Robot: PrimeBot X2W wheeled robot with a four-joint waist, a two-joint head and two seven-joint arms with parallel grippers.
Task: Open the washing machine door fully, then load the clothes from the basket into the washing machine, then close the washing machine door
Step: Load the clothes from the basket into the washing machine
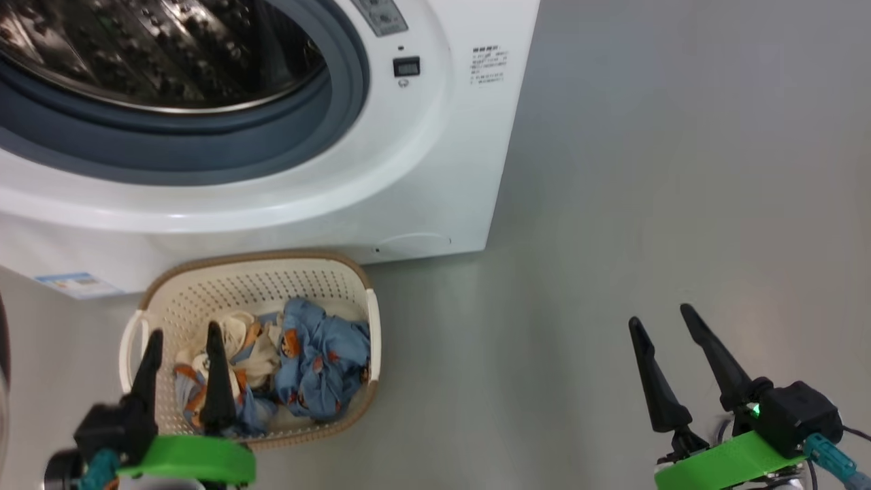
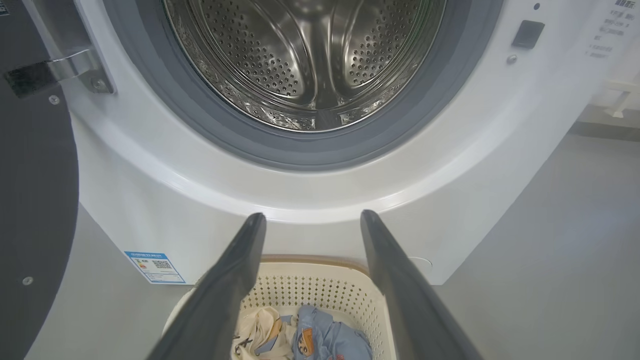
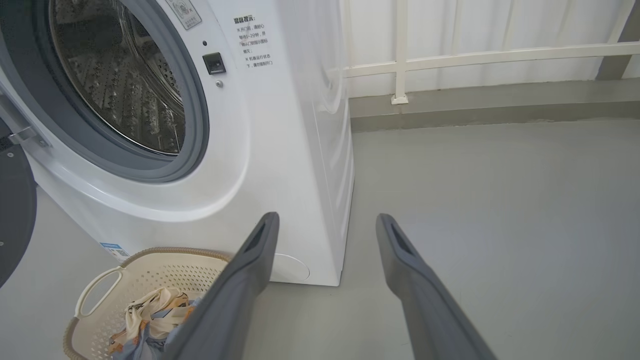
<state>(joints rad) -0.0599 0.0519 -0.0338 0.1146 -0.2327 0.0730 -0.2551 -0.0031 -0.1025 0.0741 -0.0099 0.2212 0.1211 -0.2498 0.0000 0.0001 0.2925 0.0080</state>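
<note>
Clothes [image 1: 306,361] sit in the basket [image 1: 258,269] right below the left pincer [image 1: 185,329], spread apart; right pincer [image 1: 660,314] is apart too.

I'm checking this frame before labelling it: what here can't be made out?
- Door: left wrist view, cut off by the left edge; how far open is unclear.
- Clothes: head view, fingers of the left gripper cover part; piece count unclear.
- Printed text on the washer: head view, too small to read.
- Drum: head view, top cut off by the edge.
</note>
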